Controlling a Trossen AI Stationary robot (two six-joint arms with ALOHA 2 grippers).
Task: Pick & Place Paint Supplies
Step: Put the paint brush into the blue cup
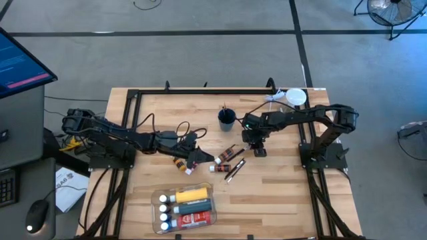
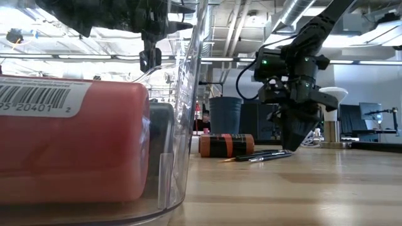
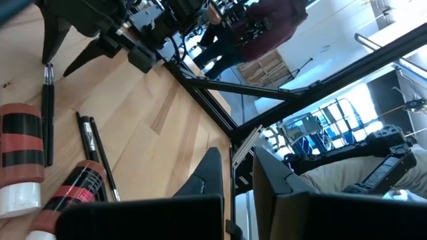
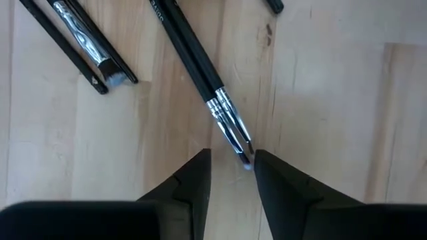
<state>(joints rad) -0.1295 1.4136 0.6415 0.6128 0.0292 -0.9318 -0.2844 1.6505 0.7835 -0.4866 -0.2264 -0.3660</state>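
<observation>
1. The left pincer (image 1: 200,157) was shut tight with nothing in it. It waited low over the counter (image 1: 280,193), well away from the right pincer.
2. Just beside the left pincer lay a small brown bottle (image 1: 180,164). A bit nearer the right pincer lay two striped tubes (image 1: 225,157) with white caps.
3. Close to the tubes lay a thin dark brush (image 1: 235,170). It looked very light, stiff and smooth, so it could roll or slip away.
4. The right pincer (image 4: 230,167) pointed down at the counter. Its two fingers (image 4: 193,177) were partly open and held nothing.
5. Another brush (image 4: 200,70) lay right in front of it. The shiny metal end (image 4: 231,130) reached just into the gap between the fingers.
6. That end looked slippery and thin. A better place to grab is probably the dark handle, a little further along.
7. Two more brushes (image 4: 83,43) lay near that one, so the fingers could bump them.
8. A dark cup (image 1: 226,119) stood near the right pincer, on its far side. A clear jar with a white lid (image 1: 295,98) stood well apart from it.
9. The clear tray (image 1: 157,200) at the front of the counter already held a yellow bottle (image 1: 190,195) and other tubes, well away from both pincers.
</observation>
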